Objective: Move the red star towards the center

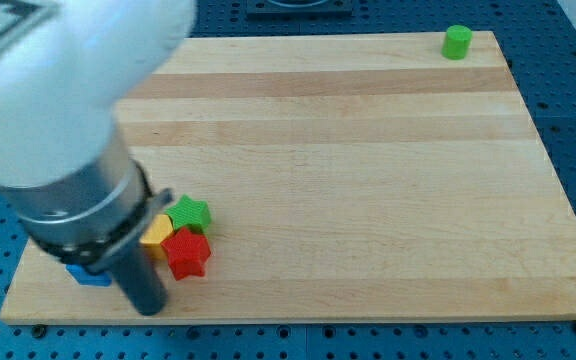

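The red star (pixel 187 253) lies near the board's lower left corner. It touches a green star (pixel 189 213) above it and a yellow block (pixel 156 236) to its left. My dark rod comes down at the view's lower left, and my tip (pixel 149 306) rests on the board just left of and below the red star, a small gap apart. A blue block (pixel 88 273) shows partly behind the rod, mostly hidden by the arm.
A green cylinder (pixel 457 42) stands at the board's top right corner. The arm's large white and grey body (pixel 58 120) covers the view's upper left. The wooden board (pixel 368 170) ends close below my tip.
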